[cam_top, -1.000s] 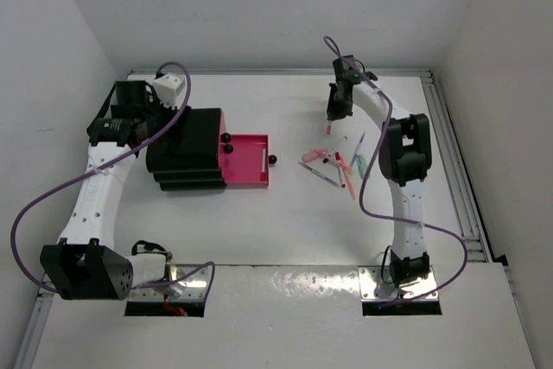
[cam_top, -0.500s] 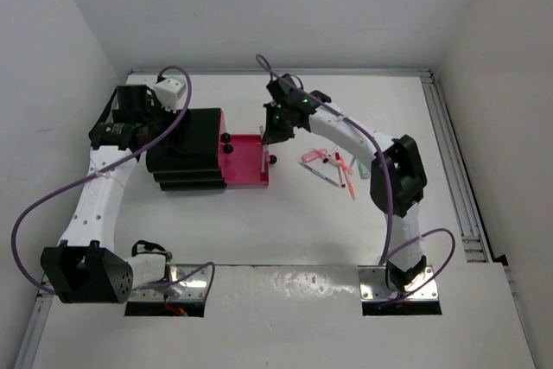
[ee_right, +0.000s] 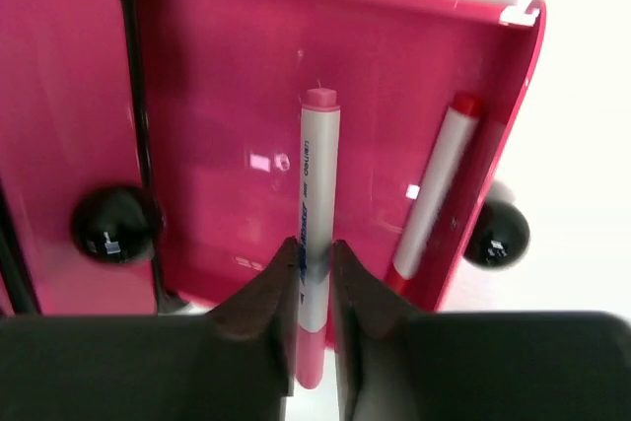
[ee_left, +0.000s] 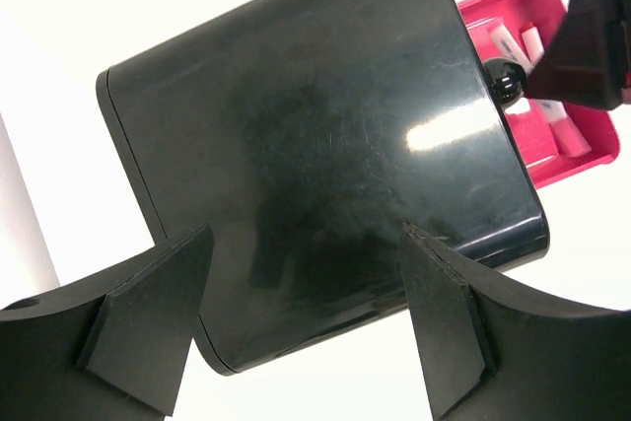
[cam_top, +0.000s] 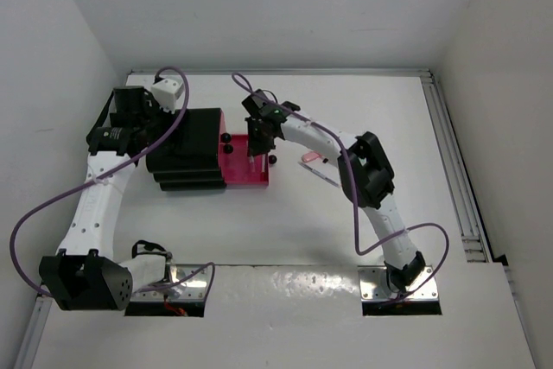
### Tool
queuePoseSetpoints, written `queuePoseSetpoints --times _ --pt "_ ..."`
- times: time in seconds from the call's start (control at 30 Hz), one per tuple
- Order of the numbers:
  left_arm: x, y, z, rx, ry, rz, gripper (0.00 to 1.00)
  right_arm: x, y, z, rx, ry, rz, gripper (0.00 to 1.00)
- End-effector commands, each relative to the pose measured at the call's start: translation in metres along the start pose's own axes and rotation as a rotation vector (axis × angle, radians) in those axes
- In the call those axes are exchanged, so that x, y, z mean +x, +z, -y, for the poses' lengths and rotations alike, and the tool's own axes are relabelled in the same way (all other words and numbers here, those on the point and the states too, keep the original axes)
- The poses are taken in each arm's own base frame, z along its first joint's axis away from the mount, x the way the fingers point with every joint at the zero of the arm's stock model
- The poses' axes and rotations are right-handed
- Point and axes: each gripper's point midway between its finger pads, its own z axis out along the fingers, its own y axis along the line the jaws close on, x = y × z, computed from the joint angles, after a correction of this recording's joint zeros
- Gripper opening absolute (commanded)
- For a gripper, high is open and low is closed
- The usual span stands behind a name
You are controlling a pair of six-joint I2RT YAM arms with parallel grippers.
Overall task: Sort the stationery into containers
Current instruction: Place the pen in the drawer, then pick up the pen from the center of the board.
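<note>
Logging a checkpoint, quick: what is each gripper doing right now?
Left gripper: open, empty, facing the glossy black drawer unit.
Right gripper: closed on a white pink-capped pen over the open pink drawer.

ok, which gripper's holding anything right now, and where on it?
The right gripper pinches the white pen near the pink end nearest its wrist, over the open pink drawer. The left gripper is open, empty.

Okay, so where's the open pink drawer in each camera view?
Top external: the open pink drawer is left of centre, just right of the black unit.
Left wrist: upper right corner, beyond the black unit's top.
Right wrist: it fills most of the frame.
Shared landmark: a round black knob at the drawer's unit end.
</note>
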Motion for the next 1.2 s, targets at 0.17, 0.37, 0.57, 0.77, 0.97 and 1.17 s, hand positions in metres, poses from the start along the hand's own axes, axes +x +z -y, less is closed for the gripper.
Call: queuePoseSetpoints --times 0.17,0.37,0.57,0.77,0.97,1.17 --pt "-0.008 -0.007 -0.004 -0.015 -0.003 0.041 0.82 -0.037 -0.021 -0.019 -0.044 -0.008 0.115 0.55" --pt "-0.012 -0.009 -0.004 -0.015 0.006 0.052 0.82 -0.038 -0.09 0.013 -0.082 -0.058 0.119 0.24" --pt "-0.013 -0.014 -0.001 -0.008 0.018 0.069 0.82 -0.005 -0.114 0.124 0.131 -0.243 0.066 0.15" --pt "-0.011 -0.013 0.0 -0.004 0.021 0.072 0.82 -0.005 -0.119 0.231 0.357 0.069 0.063 0.4" --pt "-0.011 -0.01 -0.001 -0.003 0.02 0.066 0.82 -0.017 -0.109 0.276 0.433 0.269 0.054 0.35" --pt "-0.009 -0.009 -0.002 -0.01 0.021 0.055 0.82 -0.038 -0.082 0.28 0.409 0.3 0.048 0.35"
